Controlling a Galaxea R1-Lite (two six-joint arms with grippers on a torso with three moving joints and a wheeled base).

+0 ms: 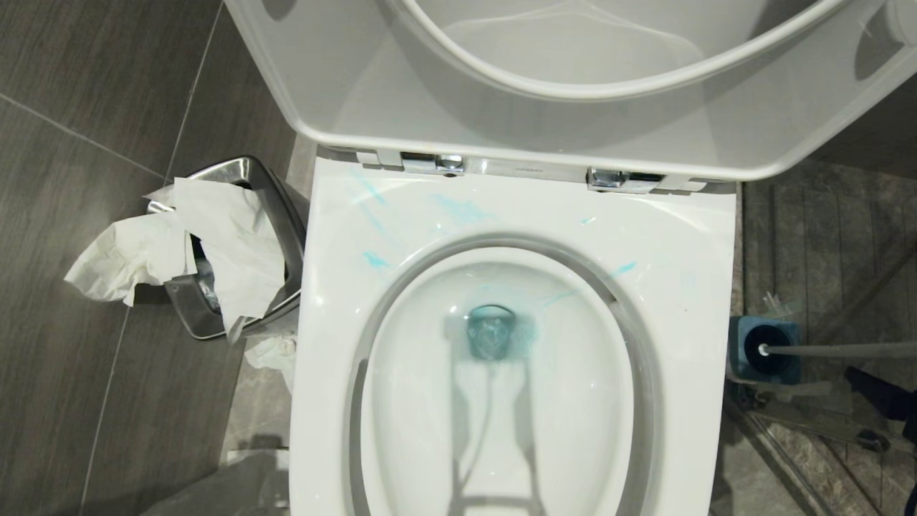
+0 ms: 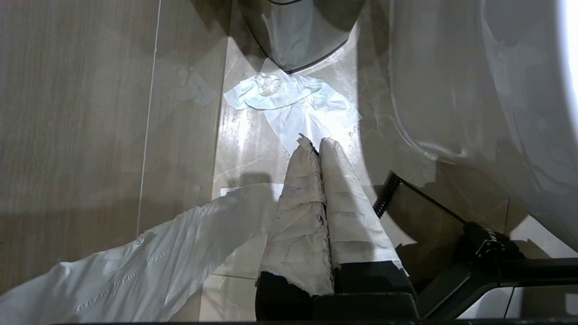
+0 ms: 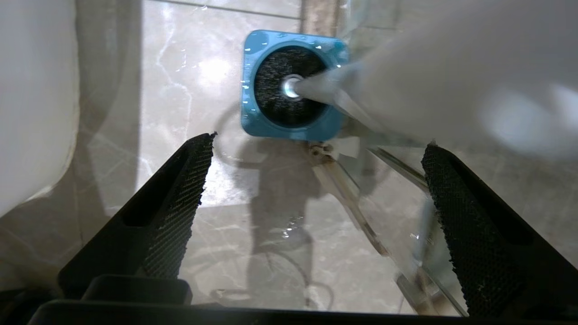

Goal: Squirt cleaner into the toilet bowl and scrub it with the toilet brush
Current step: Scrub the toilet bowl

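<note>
Grey tile floor (image 1: 86, 401) runs along one side of the toilet; on the other side the floor is pale marble. The bowl (image 1: 688, 301) sits in the middle with lid (image 1: 501, 122) and seat raised. Cleaner (image 1: 462, 209) shows as pale blue streaks across the back of the rim and down the inner wall, and the water at the drain (image 1: 492, 333) is tinted blue.

A steel bin (image 1: 269, 193) stands on the floor just beside the bowl's left side, stuffed with crumpled paper (image 1: 215, 244) that spills over its edge; another piece lies on the floor near it.

On the bowl's right side the brush (image 3: 289, 88) stands in its blue holder (image 3: 253, 126), black bristles down in the cup. Its white handle leans off towards the picture edge and is cut off there; close to the wrist camera it is only a blur.

The right end effector (image 3: 316, 176) hangs over the floor near the holder, fingers spread wide, nothing between them. The left end effector (image 2: 316, 149), its fingers wrapped in paper and pressed together, points at the floor beside the bin. Neither arm is clearly seen from the head.
</note>
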